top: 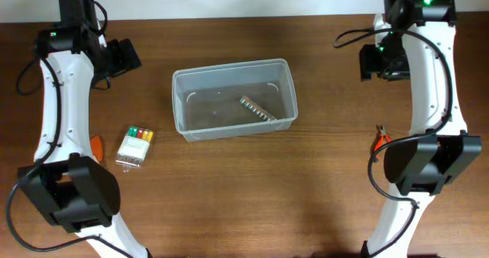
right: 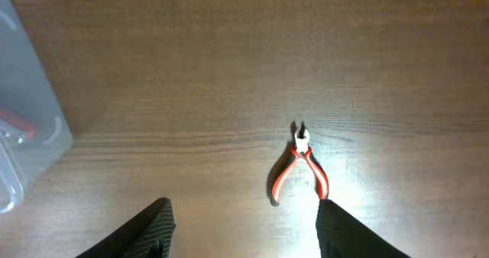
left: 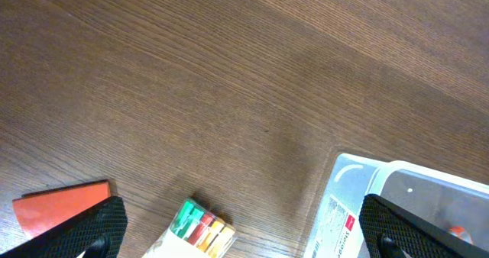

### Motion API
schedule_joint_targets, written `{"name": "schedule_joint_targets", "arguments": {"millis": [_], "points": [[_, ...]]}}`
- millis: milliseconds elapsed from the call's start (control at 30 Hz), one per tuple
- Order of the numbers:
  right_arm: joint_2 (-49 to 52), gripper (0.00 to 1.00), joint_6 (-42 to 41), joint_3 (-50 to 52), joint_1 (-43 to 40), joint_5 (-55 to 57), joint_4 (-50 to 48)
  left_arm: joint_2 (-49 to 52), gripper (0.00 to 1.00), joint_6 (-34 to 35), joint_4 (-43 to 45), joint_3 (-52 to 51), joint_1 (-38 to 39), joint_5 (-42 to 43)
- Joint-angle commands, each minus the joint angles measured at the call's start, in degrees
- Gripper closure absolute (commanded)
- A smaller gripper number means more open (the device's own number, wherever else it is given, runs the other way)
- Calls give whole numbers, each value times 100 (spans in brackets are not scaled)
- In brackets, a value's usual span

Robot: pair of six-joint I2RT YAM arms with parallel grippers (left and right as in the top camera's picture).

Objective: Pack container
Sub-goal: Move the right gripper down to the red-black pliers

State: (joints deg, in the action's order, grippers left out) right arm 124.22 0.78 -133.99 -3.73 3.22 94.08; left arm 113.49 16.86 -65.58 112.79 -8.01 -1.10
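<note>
The clear container [top: 177, 98] stands at the table's centre with a grey metal bit holder [top: 257, 108] lying inside. My left gripper [top: 124, 57] is open and empty, up at the far left. In the left wrist view its fingers [left: 244, 239] frame a pack with green, red and yellow tops [left: 200, 229], and the container's corner [left: 344, 204] shows at the right. My right gripper [top: 380, 62] is open and empty at the far right. In the right wrist view its fingers [right: 244, 235] hover above red-handled pliers [right: 302, 166], with the container's corner [right: 23, 136] at the left.
The coloured pack [top: 136, 145] lies left of the container. An orange flat piece [top: 96, 145] lies beside it, partly under the left arm; it also shows in the left wrist view [left: 61, 204]. The pliers [top: 380, 138] lie by the right arm's middle.
</note>
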Motion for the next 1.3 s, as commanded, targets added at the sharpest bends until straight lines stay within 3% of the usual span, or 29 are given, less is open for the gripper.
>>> {"name": "schedule_joint_targets", "arguments": {"millis": [0, 367, 533, 633, 767, 1033, 1267], "points": [[-295, 39, -42, -96, -48, 50, 140, -79, 1, -26, -4, 87, -15, -22], [-979, 38, -46, 520, -125, 214, 208, -79, 1, -26, -4, 87, -15, -22], [-1362, 38, -131, 1915, -387, 214, -411, -79, 1, -26, -7, 87, -15, -22], [-1895, 37, -129, 3407, -599, 197, -1331, -79, 1, -26, -4, 87, -15, -22], [-2304, 37, -129, 4452, -804, 177, -2024, -79, 1, -26, -4, 87, -15, -22], [-2352, 37, -133, 5766, -1099, 101, -2966, -79, 1, -26, -7, 87, -15, -22], [-2352, 39, -323, 6181, -1220, 4, -3486, -79, 1, -26, -4, 87, -15, -22]]}}
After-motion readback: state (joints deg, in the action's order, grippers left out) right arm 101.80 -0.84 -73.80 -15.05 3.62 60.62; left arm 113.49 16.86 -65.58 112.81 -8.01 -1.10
